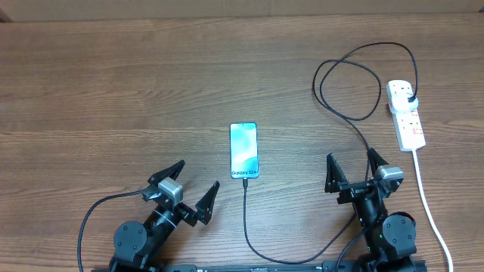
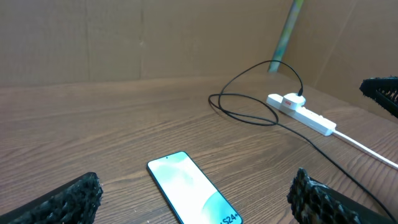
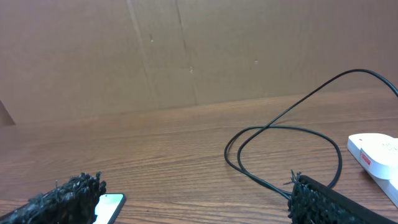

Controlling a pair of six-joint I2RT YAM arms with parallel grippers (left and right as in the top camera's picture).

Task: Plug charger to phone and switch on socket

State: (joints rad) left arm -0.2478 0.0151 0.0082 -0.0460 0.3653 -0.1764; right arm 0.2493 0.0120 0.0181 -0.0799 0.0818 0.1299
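Note:
The phone (image 1: 243,150) lies flat mid-table with its blue-teal screen lit; it also shows in the left wrist view as the phone (image 2: 189,190). The charger cable (image 1: 246,219) meets its near edge, runs along the front, loops at the far right (image 1: 348,83), and its white plug (image 1: 411,99) sits in the white socket (image 1: 406,115). My left gripper (image 1: 199,174) stands open just left of the phone. My right gripper (image 1: 350,155) stands open right of the phone, with nothing between its fingers. In the right wrist view the cable (image 3: 280,134) and the socket's end (image 3: 376,152) show.
The socket's thick white cord (image 1: 427,204) trails down the right side past my right arm. A brown cardboard wall (image 3: 186,56) closes off the far side of the wooden table (image 1: 113,91). A thin black lead (image 1: 94,211) curls beside the left arm's base.

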